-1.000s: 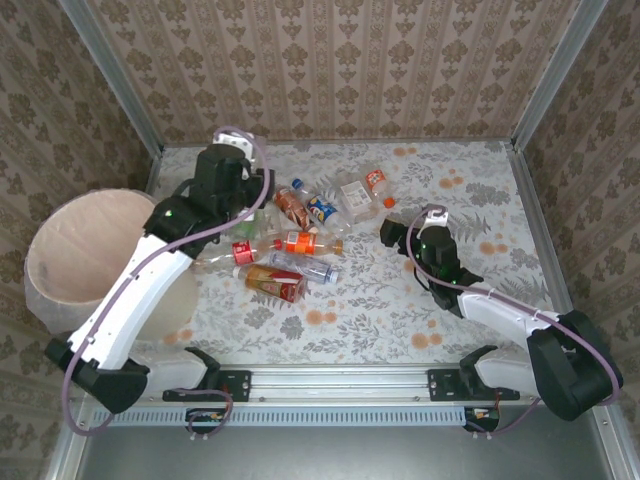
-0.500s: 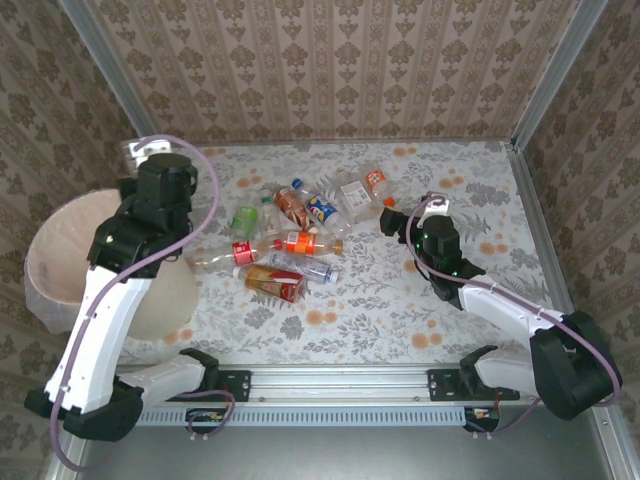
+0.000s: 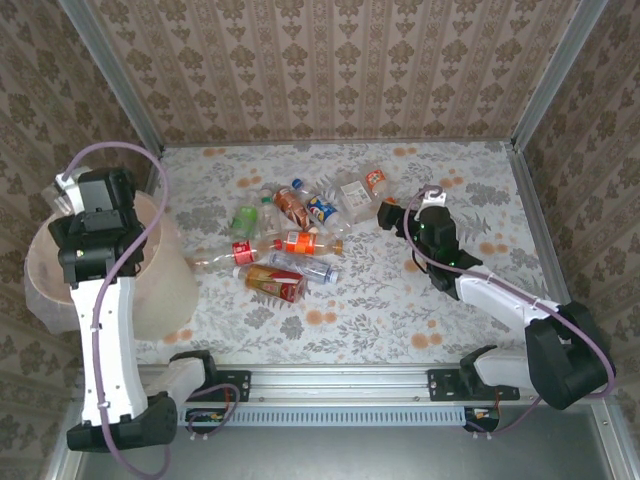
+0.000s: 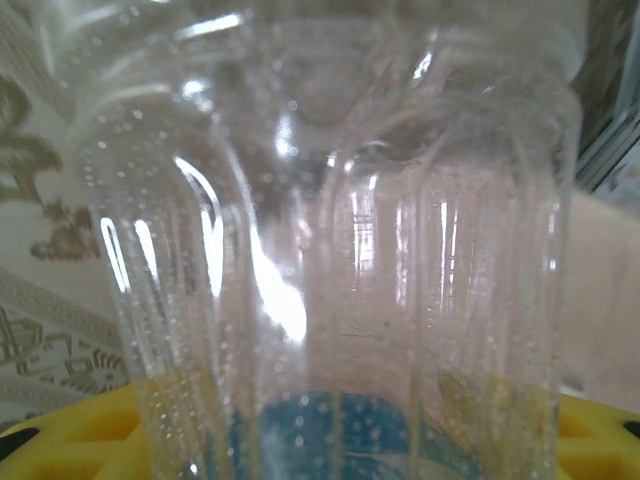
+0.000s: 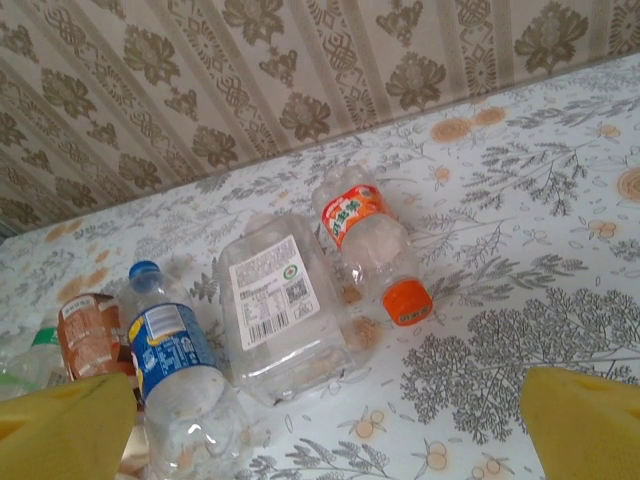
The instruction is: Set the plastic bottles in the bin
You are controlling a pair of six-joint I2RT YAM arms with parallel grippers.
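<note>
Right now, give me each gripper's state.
Left gripper: shut on a clear plastic bottle.
Right gripper: open, holding nothing.

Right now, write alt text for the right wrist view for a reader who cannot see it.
On a floral table lie an orange-capped bottle, a flattened white-labelled bottle and a blue-capped bottle, all clear plastic. The open right gripper's yellow fingers sit wide apart in the bottom corners, and patterned wallpaper stands behind.
</note>
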